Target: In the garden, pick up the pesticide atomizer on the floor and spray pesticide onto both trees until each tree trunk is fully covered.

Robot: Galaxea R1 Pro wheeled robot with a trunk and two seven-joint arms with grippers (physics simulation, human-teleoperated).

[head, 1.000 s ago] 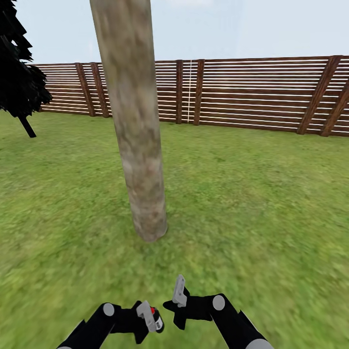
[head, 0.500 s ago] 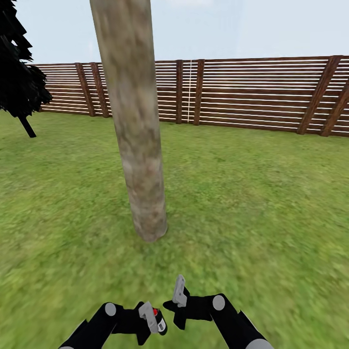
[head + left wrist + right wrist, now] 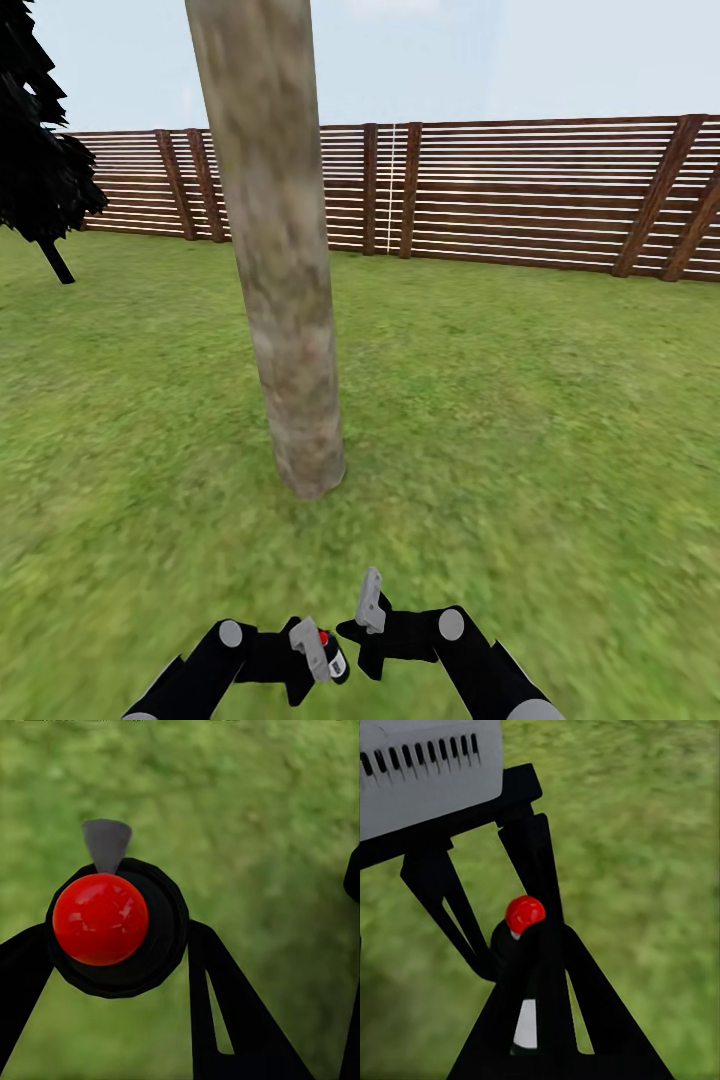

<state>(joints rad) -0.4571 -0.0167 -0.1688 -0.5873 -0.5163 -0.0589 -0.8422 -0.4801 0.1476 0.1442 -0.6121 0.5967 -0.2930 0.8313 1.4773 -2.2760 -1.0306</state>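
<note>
- Over the last second the left gripper [image 3: 318, 655] creeps inward toward the right gripper [image 3: 368, 612], carrying the pesticide atomizer [image 3: 328, 652] with it; the camera, the tree trunk [image 3: 285, 330] and the fence [image 3: 520, 195] hold their places, so the robot itself is parked.
- The shift is small, more a fine adjustment than a new step. My reading is that the bottle is being lined up in front of the trunk, which stands close ahead on the lawn [image 3: 520, 400]; no spray or coating shows on the bark, so covering looks not yet begun here.
- The left gripper is clamped on the atomizer: in the left wrist view its dark fingers [image 3: 225, 1012] sit tight against either side of the black bottle body, and the atomizer [image 3: 112, 926] shows its red cap end-on with a small grey nozzle tab beside it.
- The right wrist view adds the bottle's side, the atomizer [image 3: 523, 937] with its red cap on top, seen past the right arm's own fingers, and the grey vented housing of the left gripper [image 3: 510, 930] above. Whether the right gripper is apart or together, I cannot tell; it holds nothing I can make out.
- The head view alone gives the trunk's position and the black-leaved tree [image 3: 40, 150] off to the left.
</note>
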